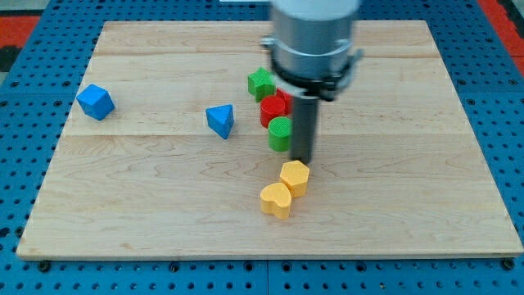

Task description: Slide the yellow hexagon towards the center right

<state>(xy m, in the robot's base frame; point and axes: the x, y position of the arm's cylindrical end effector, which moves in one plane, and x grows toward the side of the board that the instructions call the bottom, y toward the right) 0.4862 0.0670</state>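
Starting at the view's left, you have a blue cube-like block well apart from everything else on the wooden board. Further right sits a blue triangular block. Then comes the crowded middle: a green star-shaped block, a red round block, another red block whose shape you cannot quite read because the arm covers part of it, and a green round block, the 4 packed close together.

Below them lie the 2 yellow pieces, touching: a yellow heart-shaped block and, up and to its right, the yellow hexagon, a little below the board's middle.

There is no pincer on this arm to spread or close; it ends in a rod, and my tip stands just above the hexagon's top edge, beside the green round block.

You appear to be at the approach step, with the push not yet made. From here the tip would drive the hexagon downward, so you probably need to bring it around to the hexagon's left side, clear of the heart, then push rightward and slightly up.
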